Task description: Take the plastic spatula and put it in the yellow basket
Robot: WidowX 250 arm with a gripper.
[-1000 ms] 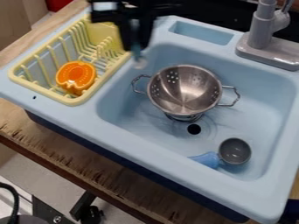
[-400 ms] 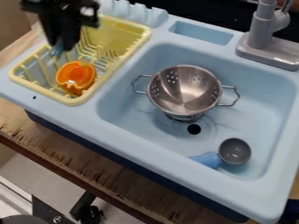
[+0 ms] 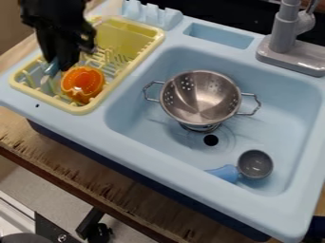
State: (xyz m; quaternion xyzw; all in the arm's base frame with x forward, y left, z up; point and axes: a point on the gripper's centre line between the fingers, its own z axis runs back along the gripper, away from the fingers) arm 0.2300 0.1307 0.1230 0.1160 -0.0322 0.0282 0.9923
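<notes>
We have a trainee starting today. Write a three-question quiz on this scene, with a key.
1. True or false: the black tool hangs over the yellow plastic basket.
2. Which thing stands in the light-blue plastic sink?
A) the round orange plastic piece
B) the shiny metal colander
C) the yellow plastic basket
3. Fill in: the round bowl of the blue-handled ladle is ____ in colour.
Key: 1 true; 2 B; 3 grey

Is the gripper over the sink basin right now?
No, the gripper hangs over the yellow basket, near the orange item.
</notes>
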